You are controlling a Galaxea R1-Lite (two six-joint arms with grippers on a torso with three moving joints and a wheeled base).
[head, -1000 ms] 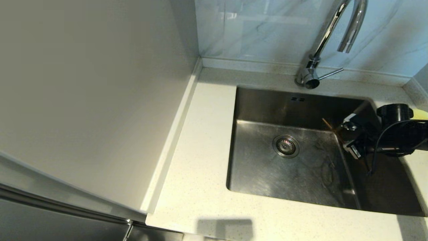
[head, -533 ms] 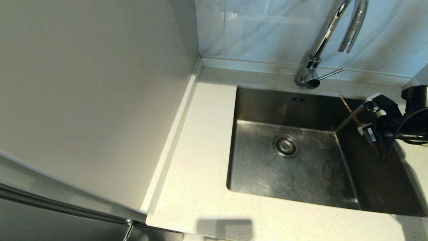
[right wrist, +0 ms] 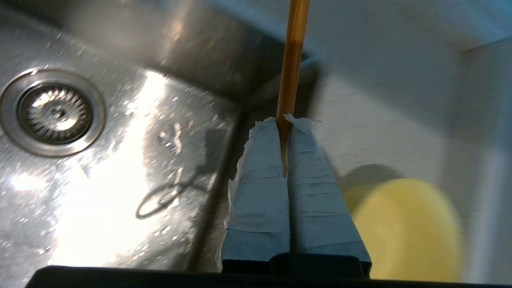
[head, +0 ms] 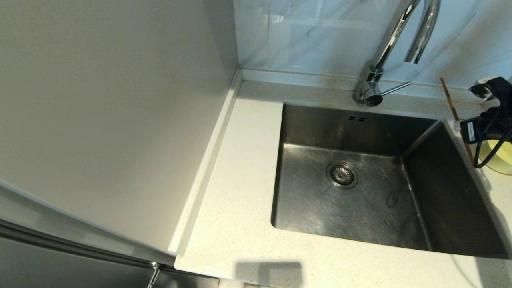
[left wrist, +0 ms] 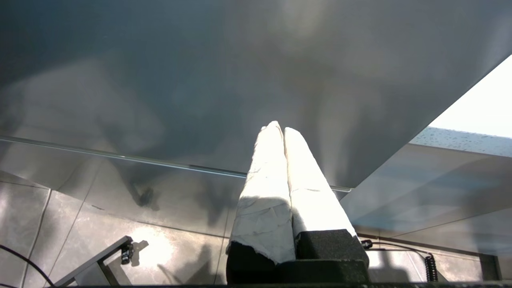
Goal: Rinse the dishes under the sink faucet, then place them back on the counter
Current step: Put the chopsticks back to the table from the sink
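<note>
Having lifted out of the sink toward the counter, the right gripper stays pinched on the chopsticks, yellow bowl just beside it, so set-down seems next; the left gripper, pressed together, is parked.

Speckled counter; yellow bowl atop
</note>
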